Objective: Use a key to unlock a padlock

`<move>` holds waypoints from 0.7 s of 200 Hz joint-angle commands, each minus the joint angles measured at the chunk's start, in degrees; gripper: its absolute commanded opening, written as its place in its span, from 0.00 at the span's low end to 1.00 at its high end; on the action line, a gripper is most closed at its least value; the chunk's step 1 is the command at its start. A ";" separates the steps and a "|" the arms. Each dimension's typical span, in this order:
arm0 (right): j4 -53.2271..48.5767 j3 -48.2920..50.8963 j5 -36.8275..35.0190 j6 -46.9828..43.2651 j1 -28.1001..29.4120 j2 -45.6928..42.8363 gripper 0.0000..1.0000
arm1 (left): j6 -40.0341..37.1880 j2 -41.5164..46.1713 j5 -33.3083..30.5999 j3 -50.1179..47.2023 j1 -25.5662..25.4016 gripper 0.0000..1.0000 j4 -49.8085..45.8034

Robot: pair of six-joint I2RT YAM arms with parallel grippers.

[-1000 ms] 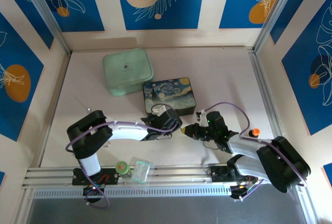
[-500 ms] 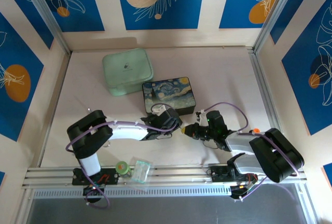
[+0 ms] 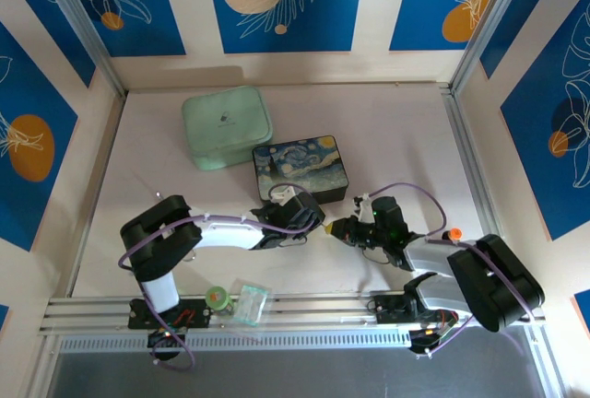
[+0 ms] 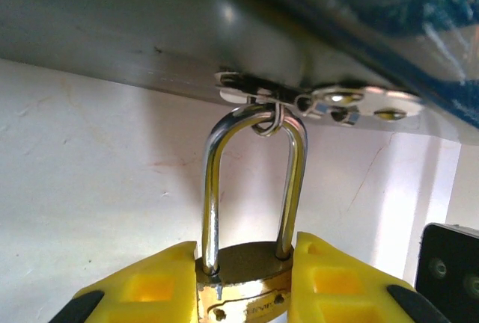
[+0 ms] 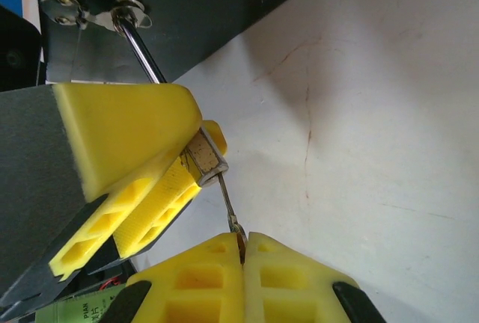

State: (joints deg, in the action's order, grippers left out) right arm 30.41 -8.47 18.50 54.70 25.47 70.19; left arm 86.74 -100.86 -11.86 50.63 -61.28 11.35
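The worktop is fenced by aluminium rails and patterned walls on three sides. My two arms meet low in the middle of it. Bare surface lies open to the right and toward the far wall. To the left rear sits a mint-green case. The dark starry box stands just behind my tools, so there is little room on that side. A clear bag lies on the near rail.

My left tool is clamped on the padlock, one yellow pad against each flank of the brass body. The shackle rises straight up from it, with both legs seated in the body. Its bend is hooked through a small wire ring on the box's latch, and the lock hangs just off the box's front edge.

My right tool is pinched together on the head of the key. The thin blade runs from my fingertips up to the padlock's underside and meets it there. How deep it sits, I cannot tell. The two tools are nearly nose to nose, just apart.
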 commanded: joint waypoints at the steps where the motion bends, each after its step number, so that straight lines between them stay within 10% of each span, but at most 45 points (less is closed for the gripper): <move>1: 0.02 0.21 -3.21 1.13 -0.34 -2.96 0.00 | 3.12 -1.53 4.17 0.27 -0.77 0.11 0.46; 140: 2.75 1.98 -4.21 1.81 1.71 -6.45 0.00 | 5.93 -2.38 4.15 1.46 -0.37 0.11 2.35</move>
State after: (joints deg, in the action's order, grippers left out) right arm 30.39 -6.61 13.30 57.67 27.05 64.90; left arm 88.49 -101.75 -12.16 51.88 -61.28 11.75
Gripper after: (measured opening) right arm 0.049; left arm 0.234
